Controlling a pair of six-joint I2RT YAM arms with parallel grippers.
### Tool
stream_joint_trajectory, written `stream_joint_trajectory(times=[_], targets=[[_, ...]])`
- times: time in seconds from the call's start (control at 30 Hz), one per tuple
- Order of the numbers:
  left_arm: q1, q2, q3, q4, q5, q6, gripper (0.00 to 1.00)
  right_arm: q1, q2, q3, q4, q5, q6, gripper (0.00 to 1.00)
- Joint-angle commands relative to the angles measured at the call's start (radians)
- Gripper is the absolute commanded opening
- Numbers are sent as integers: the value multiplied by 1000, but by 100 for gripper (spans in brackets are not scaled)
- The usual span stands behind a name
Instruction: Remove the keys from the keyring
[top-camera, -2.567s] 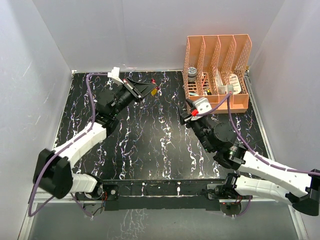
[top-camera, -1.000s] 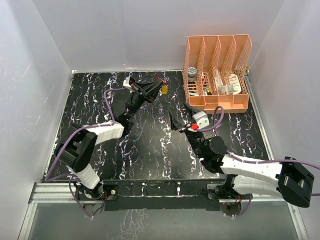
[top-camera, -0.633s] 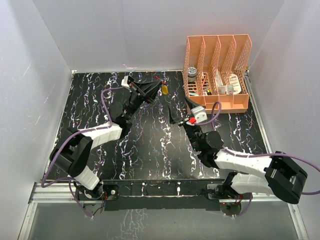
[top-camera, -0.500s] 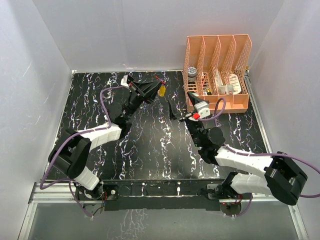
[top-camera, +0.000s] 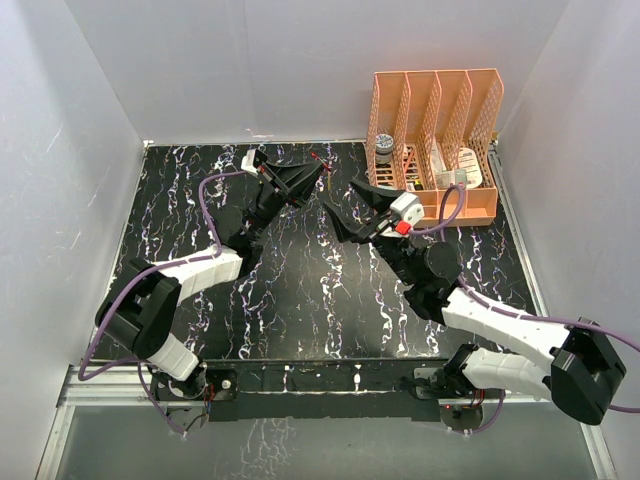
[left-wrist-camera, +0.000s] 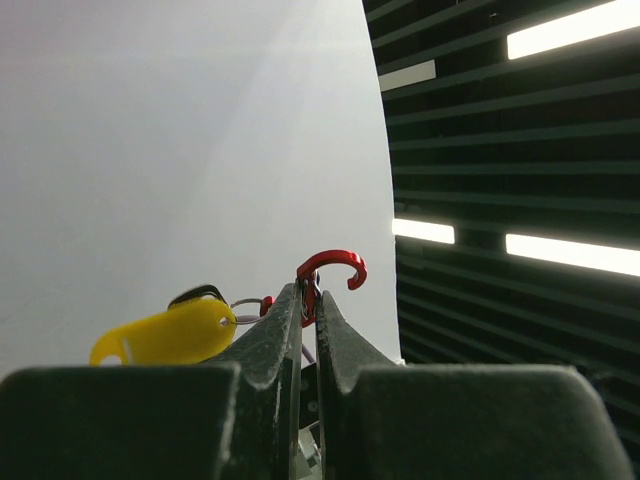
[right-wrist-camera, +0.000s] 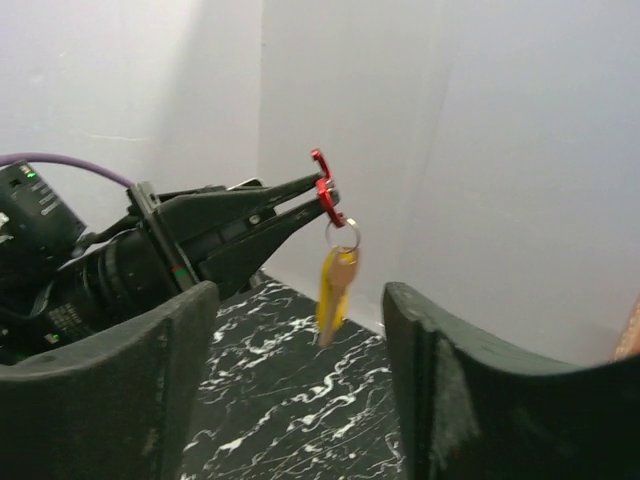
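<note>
My left gripper (top-camera: 314, 171) is raised off the table and shut on the small dark red keyring (left-wrist-camera: 329, 268), whose hook sticks out above the fingertips. In the right wrist view the keyring (right-wrist-camera: 323, 194) sits at the left gripper's tip (right-wrist-camera: 305, 192), and the yellow-gold keys (right-wrist-camera: 334, 284) hang from it on a thin silver ring. One yellow key (left-wrist-camera: 165, 333) shows left of the left fingers. My right gripper (top-camera: 345, 207) is open and empty, just right of the left one. The keys hang in the gap between its fingers (right-wrist-camera: 160, 380), farther off; no contact shows.
An orange file organiser (top-camera: 436, 140) with several items stands at the back right, close behind the right arm. The black marbled table (top-camera: 300, 290) is enclosed by white walls (top-camera: 90, 120) at the back and sides.
My right gripper has risen and swung toward the back left, up to the hanging keys, and stands open. My left gripper has kept the keyring raised, shifting only slightly.
</note>
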Motion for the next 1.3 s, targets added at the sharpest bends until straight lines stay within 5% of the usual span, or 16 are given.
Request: stream_joint_trajectory(times=[0.0,0.9,1.03,1.27], targets=[[-5,-43,14,244,24,-5,0,-2,4,52,-27,-54,16,59],[-27,-61,16,234,39,-4,0,-2,127,112,57,88,-48,40],[-28,-64,12,232,37,-4,0,-2,134,119,59,91,-46,31],[-30,-65,12,230,36,-6,0,-2,137,128,47,111,-50,0]])
